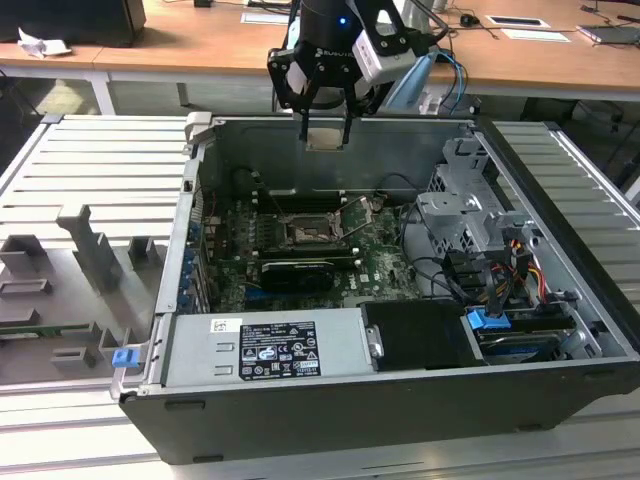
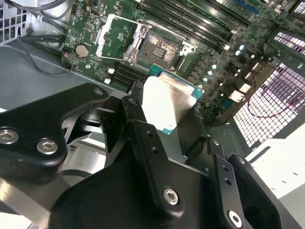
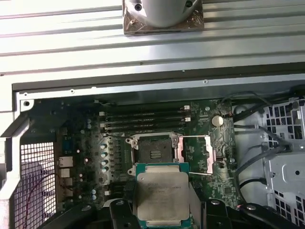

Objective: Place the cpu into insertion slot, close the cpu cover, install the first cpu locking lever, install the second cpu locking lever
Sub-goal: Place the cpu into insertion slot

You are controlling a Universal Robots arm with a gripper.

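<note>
Exterior view: the cpu, a flat square chip with a dull metal top, hangs level in the air at the height of the far rim of the open computer case, well above the motherboard. The gripper points straight down and its two black fingers are closed on opposite edges of the chip. In both wrist views the cpu sits clamped in the gripper, its green edge showing beyond the metal lid. The insertion slot lies below, apart from the chip, with its contact field bare. The cpu cover, a thin silvery frame with a large window, is swung open on its hinge and lies just beside the socket. Long dark memory slots run along one side of the socket, and a round coin cell lies on the board beyond the cover. In the exterior view a labelled power supply fills the near part of the case, and a grey drive cage with bundled cables stands at the exterior view's right. The case rests on a ribbed metal table, with wooden desks behind it.
</note>
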